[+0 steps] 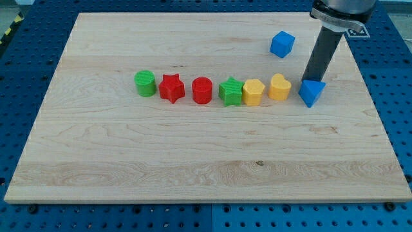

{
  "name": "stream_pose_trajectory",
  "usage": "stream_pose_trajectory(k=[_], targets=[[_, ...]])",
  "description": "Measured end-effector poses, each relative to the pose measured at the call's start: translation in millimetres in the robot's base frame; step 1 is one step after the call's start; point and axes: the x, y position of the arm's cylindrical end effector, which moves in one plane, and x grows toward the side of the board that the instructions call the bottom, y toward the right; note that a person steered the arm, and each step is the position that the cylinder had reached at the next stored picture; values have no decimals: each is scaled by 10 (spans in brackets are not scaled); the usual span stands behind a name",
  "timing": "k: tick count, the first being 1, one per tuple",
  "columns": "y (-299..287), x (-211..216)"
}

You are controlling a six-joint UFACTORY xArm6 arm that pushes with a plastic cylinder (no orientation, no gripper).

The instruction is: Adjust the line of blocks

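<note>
A line of blocks runs across the wooden board [193, 161]: a green cylinder [145, 84], a red star [172, 88], a red cylinder [202, 90], a green star [230, 91], a yellow hexagon [253, 91], a yellow heart [279, 87] and a blue triangular block [311, 93] at the right end. My tip [311, 80] is right behind the blue triangular block, at its top edge in the view, touching or nearly touching it. A blue cube [282, 44] lies apart, toward the view's top.
The board lies on a blue perforated table [26, 58]. The arm's body [341, 13] enters from the view's top right.
</note>
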Motion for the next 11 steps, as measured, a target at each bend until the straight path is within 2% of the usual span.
stream_pose_trajectory(k=[2, 5, 9, 10, 11], targets=[[-484, -390], [-689, -153], [-738, -61], [-868, -105], [-1347, -184]])
